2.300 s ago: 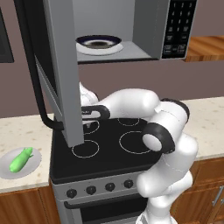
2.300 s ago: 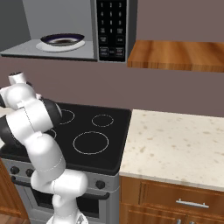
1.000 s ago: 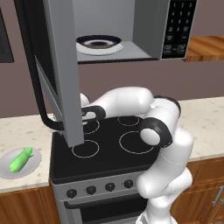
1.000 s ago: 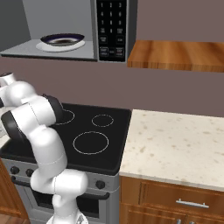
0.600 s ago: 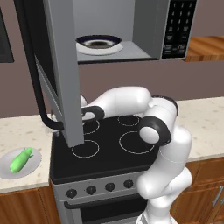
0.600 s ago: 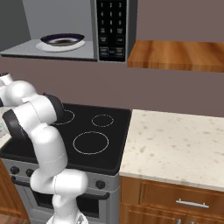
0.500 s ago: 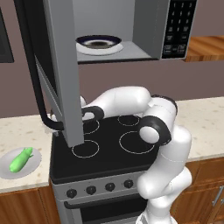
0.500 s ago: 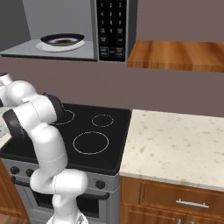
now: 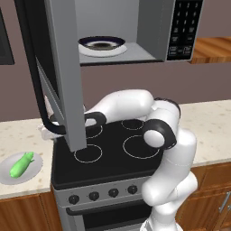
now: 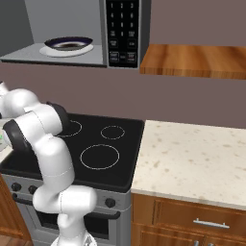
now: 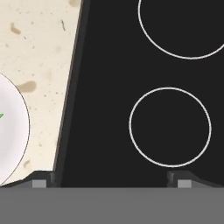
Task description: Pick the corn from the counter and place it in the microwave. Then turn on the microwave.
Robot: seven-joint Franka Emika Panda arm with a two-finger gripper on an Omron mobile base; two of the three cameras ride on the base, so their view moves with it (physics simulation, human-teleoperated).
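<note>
While the corn [image 9: 21, 164] lies on its plate [image 9: 11, 176], the spread gripper [image 11: 111, 178] hovers nearby over the stovetop [image 11: 131, 65].

— Where's the corn [image 9: 21, 164]?
— On a plate [image 9: 32, 173], on the counter [image 9: 18, 136] left of the stovetop [image 9: 108, 151].

— And above the stovetop?
— The microwave [image 9: 135, 31], with its door [image 9: 61, 67] swung open to the left and hanging over the stovetop's left edge. Inside, a bowl [image 9: 102, 43] on a turntable [image 9: 118, 50]. Keypad [image 9: 184, 27] at the right.

— Right of the stovetop?
— More counter, under a shelf [image 10: 192, 60]. Knobs [image 9: 94, 196] along the oven front below.

— From the hand?
— Stovetop at right, counter at left, plate rim at far left.
</note>
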